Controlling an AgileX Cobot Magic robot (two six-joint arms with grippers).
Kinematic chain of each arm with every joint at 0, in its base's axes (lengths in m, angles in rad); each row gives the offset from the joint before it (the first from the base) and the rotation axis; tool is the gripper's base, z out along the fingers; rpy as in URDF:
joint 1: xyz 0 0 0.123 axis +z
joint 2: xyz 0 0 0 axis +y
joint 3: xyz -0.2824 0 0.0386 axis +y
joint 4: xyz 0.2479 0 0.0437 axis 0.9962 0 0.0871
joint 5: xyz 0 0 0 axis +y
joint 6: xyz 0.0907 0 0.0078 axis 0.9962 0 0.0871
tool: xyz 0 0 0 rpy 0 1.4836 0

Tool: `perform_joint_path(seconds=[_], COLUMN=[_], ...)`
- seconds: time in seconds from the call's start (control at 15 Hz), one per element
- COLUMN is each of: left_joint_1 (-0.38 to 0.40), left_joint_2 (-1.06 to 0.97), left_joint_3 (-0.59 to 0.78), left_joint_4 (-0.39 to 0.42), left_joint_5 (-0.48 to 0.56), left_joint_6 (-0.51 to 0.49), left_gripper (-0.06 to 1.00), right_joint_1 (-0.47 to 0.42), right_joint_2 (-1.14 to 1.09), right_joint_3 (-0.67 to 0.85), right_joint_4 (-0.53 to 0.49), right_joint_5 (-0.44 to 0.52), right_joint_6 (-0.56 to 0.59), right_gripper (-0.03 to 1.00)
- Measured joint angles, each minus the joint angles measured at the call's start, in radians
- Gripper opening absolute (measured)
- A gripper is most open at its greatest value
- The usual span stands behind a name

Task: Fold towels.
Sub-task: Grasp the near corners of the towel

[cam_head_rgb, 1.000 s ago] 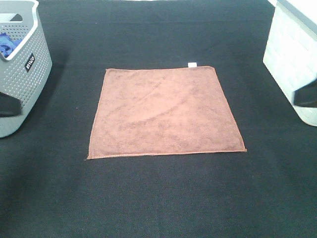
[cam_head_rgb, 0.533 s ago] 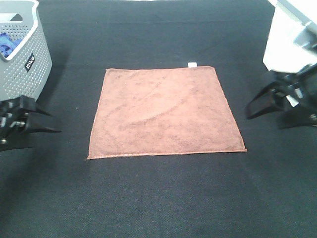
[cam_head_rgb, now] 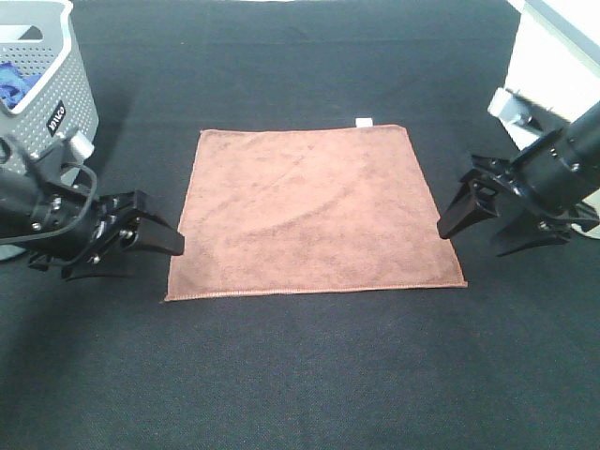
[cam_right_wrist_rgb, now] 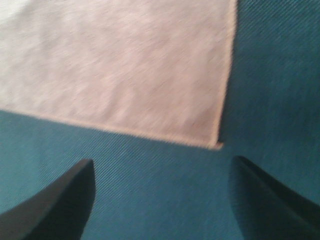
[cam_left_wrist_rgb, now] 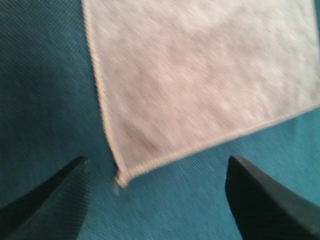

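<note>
The reddish-brown towel lies flat and spread out in the middle of the black table, with its small white tag at the far edge. My left gripper is open and empty, just left of the towel's near left corner. My right gripper is open and empty, just right of the towel's right edge, above the near right corner. The towel looks pale in the left wrist view and the right wrist view.
A grey perforated basket with a blue cloth inside stands at the far left. A white basket stands at the far right. Black table surface lies in front of the towel.
Both arms have come in from the sides toward the towel's near corners, grippers open. The towel has not moved.
</note>
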Motion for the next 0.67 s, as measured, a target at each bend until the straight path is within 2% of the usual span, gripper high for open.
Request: perform_joint_path(seconds=[0.33,0.67], left_joint_1=[0.000,0.000], left_joint_2=[0.120,0.161], left_joint_3=[-0.064,-0.103], left_joint_4=[-0.015,-0.051], left_joint_5=[-0.016,0.007], left_joint_6=[0.000,0.000], left_gripper=[0.71,0.70], right_joint_1=[-0.007,-0.007], right_joint_2=[0.151,0.235], right_joint_3=[-0.121,-0.168], right_joint_4=[0.016,0.042], right_joint_5=[0.000,0.004], right_joint_6=[-0.068,-0.098], right_gripper=[0.70,0.70])
